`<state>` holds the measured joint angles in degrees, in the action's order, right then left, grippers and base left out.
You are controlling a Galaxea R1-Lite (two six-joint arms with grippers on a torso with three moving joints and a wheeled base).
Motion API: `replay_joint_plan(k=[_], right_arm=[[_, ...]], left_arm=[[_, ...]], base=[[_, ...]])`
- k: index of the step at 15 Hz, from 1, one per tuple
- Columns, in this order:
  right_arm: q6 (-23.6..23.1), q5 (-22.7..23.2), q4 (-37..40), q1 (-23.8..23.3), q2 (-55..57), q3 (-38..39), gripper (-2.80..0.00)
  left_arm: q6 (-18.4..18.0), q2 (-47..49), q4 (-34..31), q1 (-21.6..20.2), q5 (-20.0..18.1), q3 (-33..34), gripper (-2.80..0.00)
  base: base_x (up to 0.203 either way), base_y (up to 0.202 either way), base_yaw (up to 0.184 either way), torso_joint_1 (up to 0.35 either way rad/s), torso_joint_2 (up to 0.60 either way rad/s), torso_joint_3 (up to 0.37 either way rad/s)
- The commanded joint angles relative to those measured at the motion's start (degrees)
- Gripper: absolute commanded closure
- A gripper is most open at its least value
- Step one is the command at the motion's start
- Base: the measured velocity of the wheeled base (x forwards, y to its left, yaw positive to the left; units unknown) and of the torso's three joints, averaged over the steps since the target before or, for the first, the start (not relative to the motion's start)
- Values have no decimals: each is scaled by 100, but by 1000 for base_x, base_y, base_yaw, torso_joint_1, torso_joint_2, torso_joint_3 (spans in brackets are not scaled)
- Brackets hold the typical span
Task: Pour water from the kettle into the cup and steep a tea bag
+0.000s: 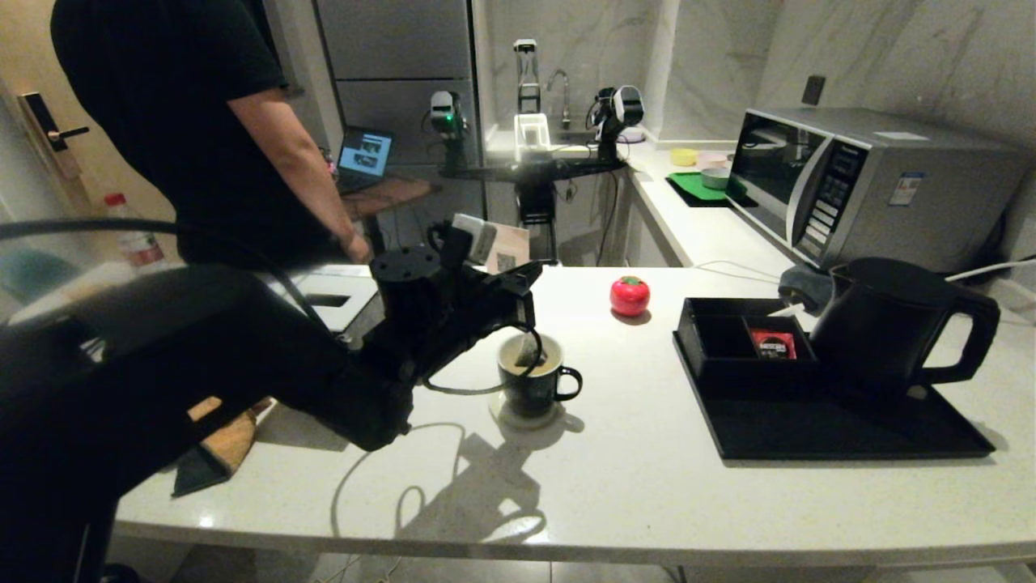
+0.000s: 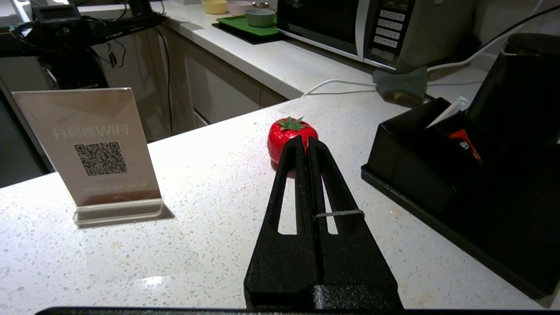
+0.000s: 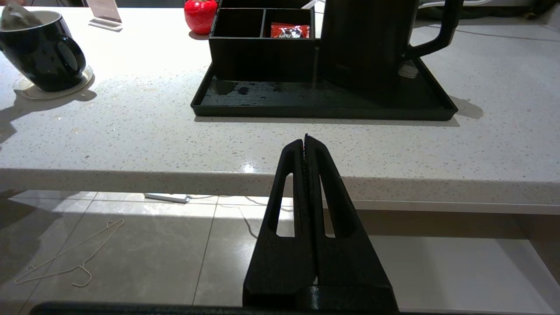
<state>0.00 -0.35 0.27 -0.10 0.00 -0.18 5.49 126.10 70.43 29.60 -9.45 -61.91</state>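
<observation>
Tabletop (image 1: 647, 502) carries everything. Tray (image 1: 850, 429) sits on my right side, kettle (image 1: 890, 324) standing upright on it, handle pointing away from the cup. Looks like pouring is done.

Cup (image 1: 534, 380) is left of the tray, well apart from it, on a small coaster, ear handle facing the tray. Pale water (image 1: 544, 366) visible inside. Tea bag (image 1: 530, 350) is in the cup, top poking above the rim; right wrist view shows the same.

Left gripper (image 2: 305, 141): jaws shut, and a thin pale string crosses 1 finger in the left wrist view, so I read it as pinching the bag's string. Can't see the pinch point itself. Right gripper (image 3: 305, 139): jaws shut on nothing, parked below the tabletop edge, in front of the tray.

Key relation: in the head view the left arm's jaws sit over the cup, well above the rim. The bag hangs below them, inside the cup. String axis runs roughly vertical from jaws down to bag. Left arm is far nearer; right is out of it.

My read: steep step in hand, task close to done. Next move is vertical dunking or release. Risk: sideways pull tips the cup.
</observation>
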Motion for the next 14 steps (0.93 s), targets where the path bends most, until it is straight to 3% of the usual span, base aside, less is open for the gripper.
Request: replay_joint_plan(k=[1,14], right_arm=[[0,0,0,1,0,1,0],[0,0,0,1,0,1,0]], left_arm=[[5,199,191,-7,-4,112,0],[14,735,849,-1,-4,630,0]], base=[[0,0,0,0,0,0],[0,0,0,0,0,0]])
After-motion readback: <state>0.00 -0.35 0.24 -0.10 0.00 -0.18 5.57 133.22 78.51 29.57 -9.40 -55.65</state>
